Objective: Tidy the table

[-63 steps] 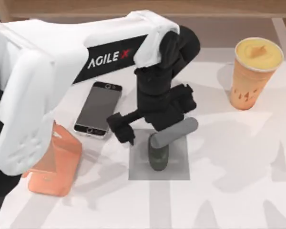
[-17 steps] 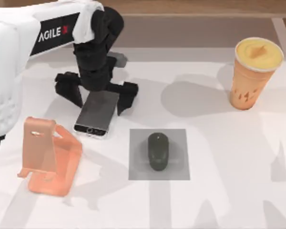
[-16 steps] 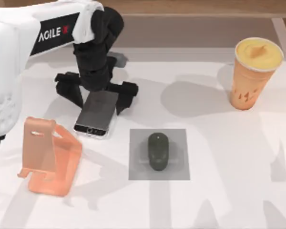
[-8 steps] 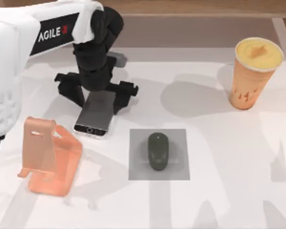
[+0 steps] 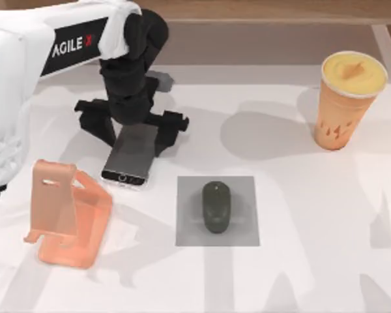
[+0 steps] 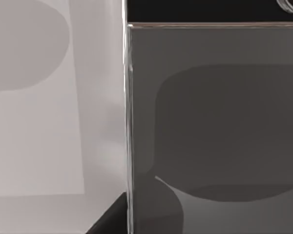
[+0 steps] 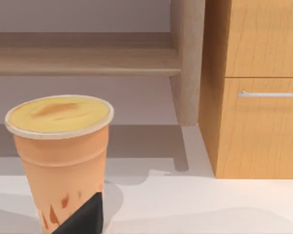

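The desk (image 5: 300, 261) spreads white beneath the left gripper (image 5: 133, 128), whose fingers stand spread on either side of the phone's (image 5: 133, 156) far end; the mouse (image 5: 216, 207) lies nearby.

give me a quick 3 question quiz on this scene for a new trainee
1. True or false: the computer mouse lies on the grey mat.
2. Which object does the left end effector straddle? A) drink cup B) smartphone C) phone stand
3. Fill in: the orange drink cup stands at the table's far ____ side in the top view.

Key: 1 true; 2 B, the smartphone; 3 right.
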Robot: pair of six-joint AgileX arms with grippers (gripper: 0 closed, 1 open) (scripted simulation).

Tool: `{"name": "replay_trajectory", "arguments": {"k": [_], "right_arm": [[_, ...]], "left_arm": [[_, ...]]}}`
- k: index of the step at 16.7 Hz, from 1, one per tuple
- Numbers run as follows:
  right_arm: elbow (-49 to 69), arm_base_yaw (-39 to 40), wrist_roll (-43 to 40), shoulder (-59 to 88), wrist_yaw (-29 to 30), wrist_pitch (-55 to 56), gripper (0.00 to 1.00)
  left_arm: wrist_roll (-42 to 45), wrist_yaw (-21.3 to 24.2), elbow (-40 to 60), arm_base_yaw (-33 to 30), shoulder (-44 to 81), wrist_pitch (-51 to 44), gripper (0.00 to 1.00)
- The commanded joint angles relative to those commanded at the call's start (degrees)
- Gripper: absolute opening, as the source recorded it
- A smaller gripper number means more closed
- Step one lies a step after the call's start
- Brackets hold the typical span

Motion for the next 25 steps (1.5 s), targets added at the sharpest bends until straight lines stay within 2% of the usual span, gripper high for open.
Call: {"name": "replay_trajectory", "arguments": {"k": [9, 15, 20, 25], "right_arm": [[0.0, 0.0, 0.0, 0.0, 0.0, 0.0, 1.00], [0.0, 0.0, 0.0, 0.0, 0.0, 0.0, 1.00], [0.0, 0.0, 0.0, 0.0, 0.0, 0.0, 1.00], [0.0, 0.0, 0.0, 0.0, 0.0, 0.0, 1.00]], "left_arm": [[0.1, -0.1, 4.1, -0.2, -2.3, -5.8, 0.00], [-0.1, -0.8, 3.1, -0.5, -3.8, -4.7, 0.00], [-1.6, -5.8, -6.7, -2.6, -18.6, 3.0, 0.00], [-4.1, -13.0, -26.1, -6.0, -44.0, 13.7, 0.00]]}}
